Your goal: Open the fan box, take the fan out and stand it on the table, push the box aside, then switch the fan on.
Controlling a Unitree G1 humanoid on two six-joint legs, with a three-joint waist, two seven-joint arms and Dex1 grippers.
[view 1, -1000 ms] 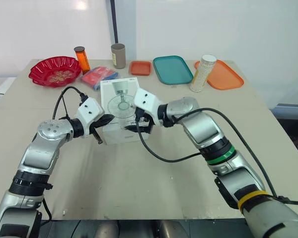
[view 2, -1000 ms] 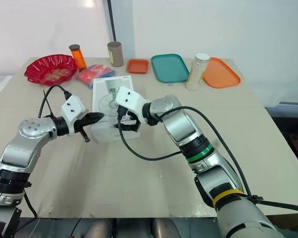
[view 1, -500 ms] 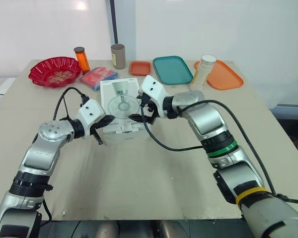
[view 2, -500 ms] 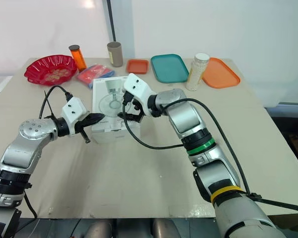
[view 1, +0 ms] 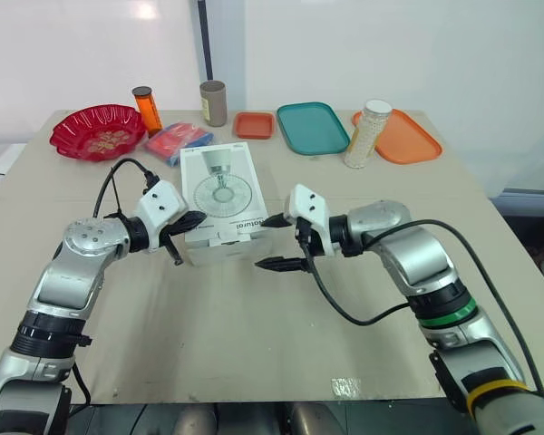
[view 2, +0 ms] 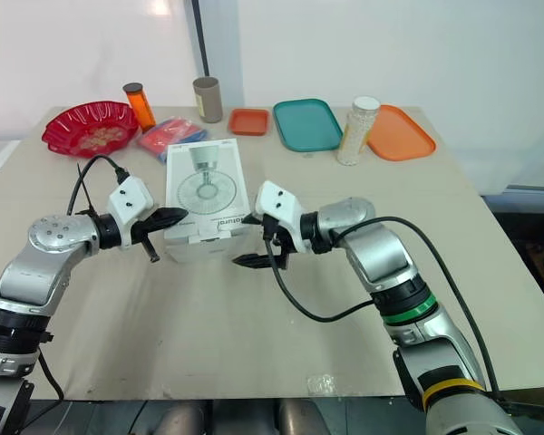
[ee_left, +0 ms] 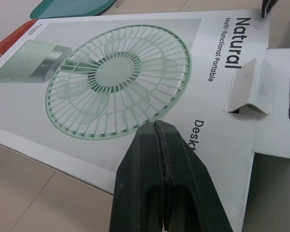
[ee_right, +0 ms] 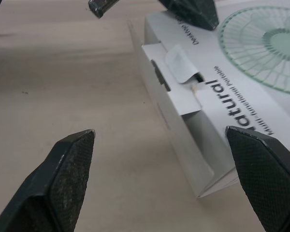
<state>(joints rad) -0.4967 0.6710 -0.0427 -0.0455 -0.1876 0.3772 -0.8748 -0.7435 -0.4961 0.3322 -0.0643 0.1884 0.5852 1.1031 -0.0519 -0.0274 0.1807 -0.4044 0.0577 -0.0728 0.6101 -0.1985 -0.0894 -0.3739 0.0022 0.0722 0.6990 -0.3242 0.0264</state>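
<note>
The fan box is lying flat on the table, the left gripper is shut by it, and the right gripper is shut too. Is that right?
Not quite. The right gripper is open: the right wrist view shows its two fingers spread wide apart, facing the box's end. The rest holds: the fan box lies flat on the table, and the left gripper is shut by it.

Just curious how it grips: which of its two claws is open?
The right claw, fingers spread wide beside the fan box; the left claw is pinched shut.
</note>
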